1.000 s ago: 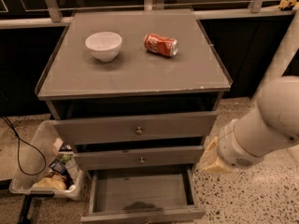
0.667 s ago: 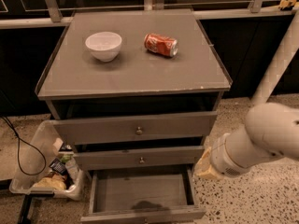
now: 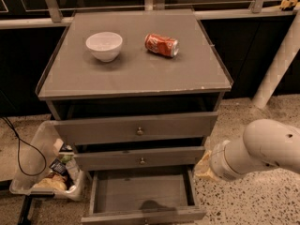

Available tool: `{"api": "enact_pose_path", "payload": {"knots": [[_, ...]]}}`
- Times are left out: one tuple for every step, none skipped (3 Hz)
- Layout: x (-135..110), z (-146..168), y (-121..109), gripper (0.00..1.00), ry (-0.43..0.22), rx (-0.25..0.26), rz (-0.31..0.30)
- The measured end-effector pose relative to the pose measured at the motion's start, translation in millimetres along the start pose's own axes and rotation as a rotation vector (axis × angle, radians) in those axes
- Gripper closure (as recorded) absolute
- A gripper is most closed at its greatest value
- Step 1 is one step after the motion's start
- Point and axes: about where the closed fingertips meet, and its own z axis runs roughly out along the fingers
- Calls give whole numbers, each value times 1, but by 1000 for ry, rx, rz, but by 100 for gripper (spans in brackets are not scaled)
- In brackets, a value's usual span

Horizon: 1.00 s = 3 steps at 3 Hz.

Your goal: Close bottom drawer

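The bottom drawer (image 3: 145, 215) is pulled far out at the foot of the grey cabinet. Its slim front panel lies at the lower edge of the view and its plank floor (image 3: 140, 191) is bare. My gripper (image 3: 202, 167) is at the end of the white arm (image 3: 262, 149). It sits just right of the cabinet, level with the middle drawer (image 3: 140, 159) and above the bottom drawer's right side wall. It holds nothing that I can see.
The top drawer (image 3: 136, 128) and the middle drawer stand slightly out. A white bowl (image 3: 104, 45) and a red can (image 3: 161, 45) on its side rest on the cabinet top (image 3: 136, 78). A cluttered clear bin (image 3: 42, 172) and a black cable (image 3: 18, 149) are at the left. A white post (image 3: 279, 64) is at the right.
My arm has dropped lower at the cabinet's right side, with its tip staying near the drawer's right edge. The bottom drawer has not moved.
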Motion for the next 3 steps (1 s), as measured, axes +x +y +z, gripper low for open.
{"api": "enact_pose_path", "payload": {"knots": [[1, 18, 6, 100, 6, -43, 1], [22, 71, 15, 100, 17, -97, 53], [64, 134, 24, 100, 18, -109, 117]]}}
